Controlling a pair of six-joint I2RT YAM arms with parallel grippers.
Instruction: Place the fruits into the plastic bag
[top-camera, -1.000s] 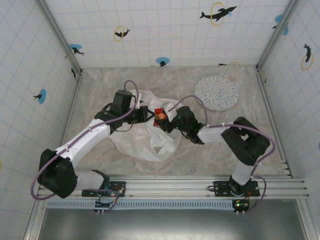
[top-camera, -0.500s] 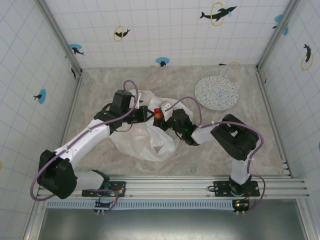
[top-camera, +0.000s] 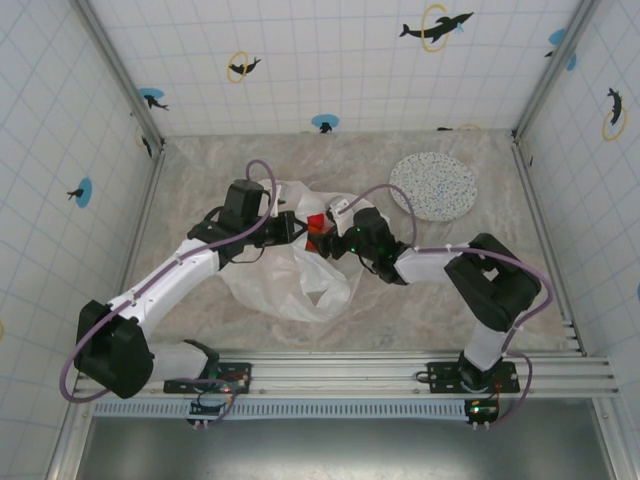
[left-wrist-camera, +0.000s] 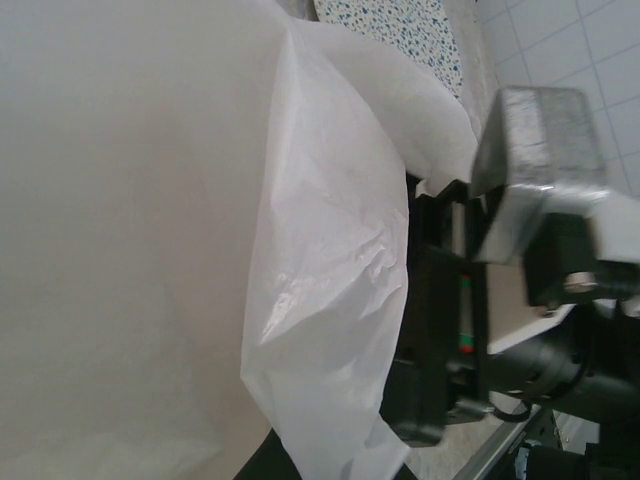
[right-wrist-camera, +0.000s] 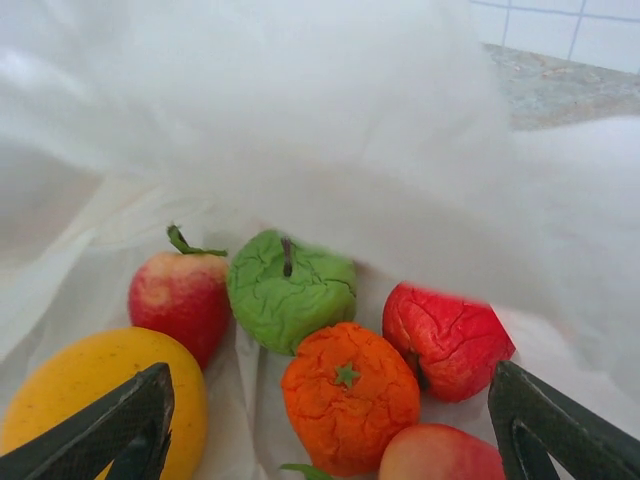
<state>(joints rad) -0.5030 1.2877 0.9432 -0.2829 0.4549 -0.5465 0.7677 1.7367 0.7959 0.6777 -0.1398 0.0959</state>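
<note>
Bag (top-camera: 285, 288): thin, soft film; you grip its rim.
Fruits (right-wrist-camera: 290, 290): probably light, slippery; inside bag.
Right pincer (right-wrist-camera: 330, 405): apart.
Left pincer (top-camera: 289, 228): shut.

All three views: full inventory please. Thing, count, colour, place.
plastic bag: one, translucent white, mid-table between the arms
red-yellow apple: one, inside the bag, left of the green apple
green apple: one, inside the bag, centre
orange: one, inside the bag, below the green apple
red fruit: one, inside the bag, right
yellow fruit: one, inside the bag, lower left
reddish apple: one, inside the bag, bottom edge, partly cut off
plate: one, speckled grey-white, far right of table
table: one, marbled grey
left gripper: at the bag's rim
right gripper: open, over the fruits
</note>
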